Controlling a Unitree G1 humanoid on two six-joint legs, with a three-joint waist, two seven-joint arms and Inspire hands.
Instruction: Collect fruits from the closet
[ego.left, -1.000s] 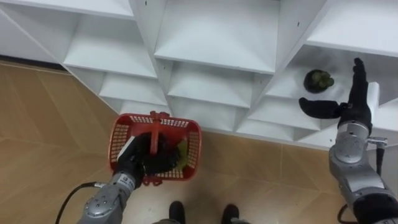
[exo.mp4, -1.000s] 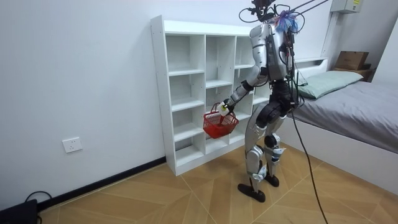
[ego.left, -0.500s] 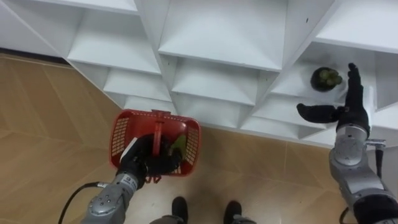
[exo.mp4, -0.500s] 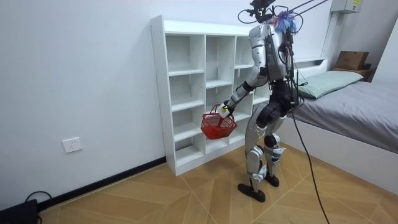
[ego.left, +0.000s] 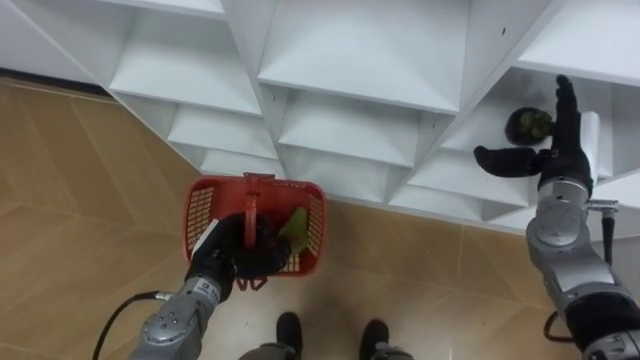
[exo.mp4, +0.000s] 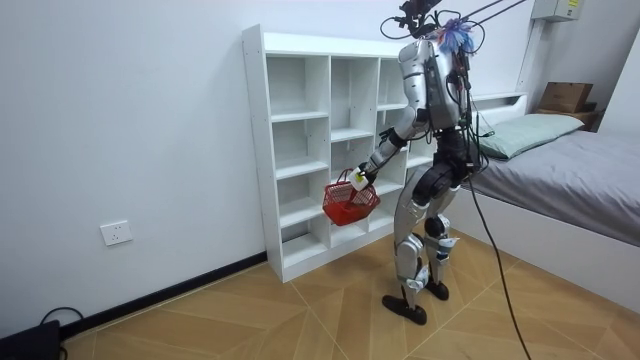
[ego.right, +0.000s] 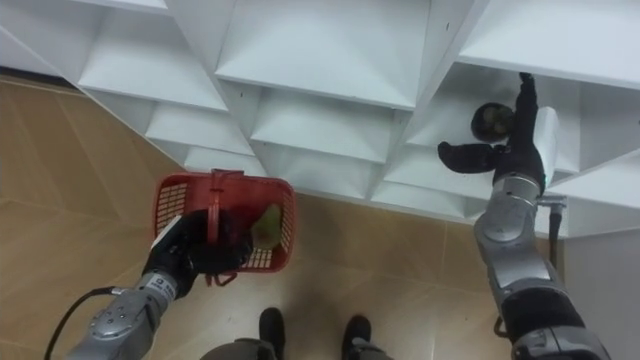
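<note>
Fruit, dark and round, on closet shelf at two o'clock, just beside wide-spread right hand. Likely light, firm, prone to rolling: best cupped round its middle. Left hand curled round handle of red basket at seven o'clock.

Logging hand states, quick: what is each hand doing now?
Left hand: shut on the handle of the red plastic mesh basket.
Right hand: open, beside the dark round fruit in the white shelf unit.

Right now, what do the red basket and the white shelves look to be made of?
Red basket: likely moulded plastic, slightly glossy; its walls are an even lattice of small holes. White shelves: probably painted or laminated board, smooth and matte; flat thin panels with crisp edges.
</note>
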